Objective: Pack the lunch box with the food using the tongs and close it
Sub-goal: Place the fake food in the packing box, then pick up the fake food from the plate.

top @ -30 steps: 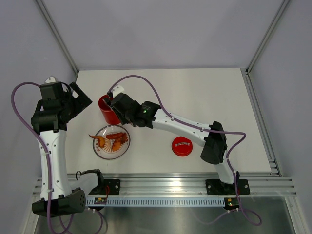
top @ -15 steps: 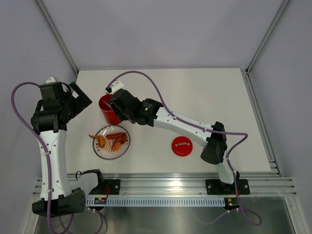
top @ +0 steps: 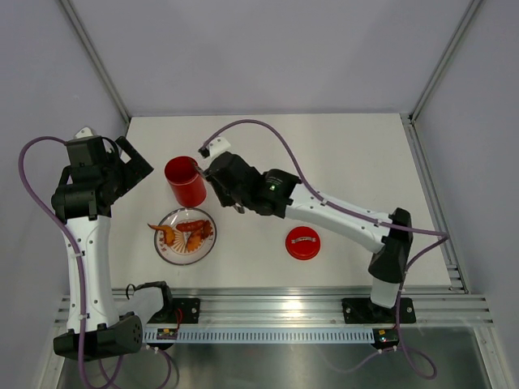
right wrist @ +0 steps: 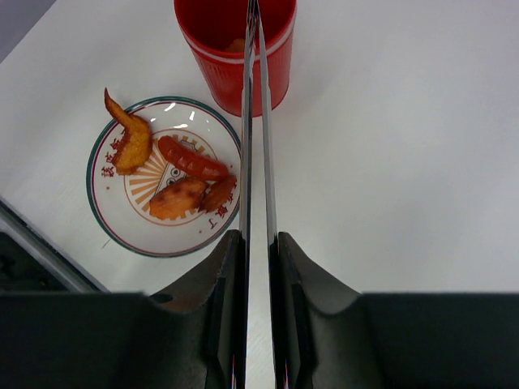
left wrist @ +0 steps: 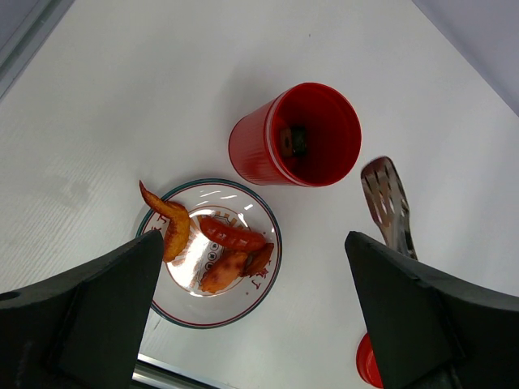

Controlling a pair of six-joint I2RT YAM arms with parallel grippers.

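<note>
The lunch box (top: 185,180), a tall red cup, stands open behind the plate, with a dark piece of food (left wrist: 293,139) in its bottom. My right gripper (right wrist: 258,267) is shut on the silver tongs (right wrist: 256,121). Their two slim arms run almost together, and the tips end over the cup's rim (right wrist: 235,49). In the top view the right gripper (top: 220,182) hangs just right of the cup. A red sausage (right wrist: 192,160), an orange wing-shaped piece (right wrist: 130,138) and brown bits lie on the plate (top: 167,251). My left gripper (top: 134,158) hangs open, left of the cup.
The flat red lid (top: 302,243) lies on the white table, right of the plate and in front of the right arm. The left wrist view shows the tongs' flat tip (left wrist: 388,203) right of the cup (left wrist: 296,134), above the plate (left wrist: 243,304). The table's near rail runs along the bottom.
The right arm has drawn back to the right, off the top of the cup, which now shows whole. The tongs' arms have come closer together. The left arm has not moved.
</note>
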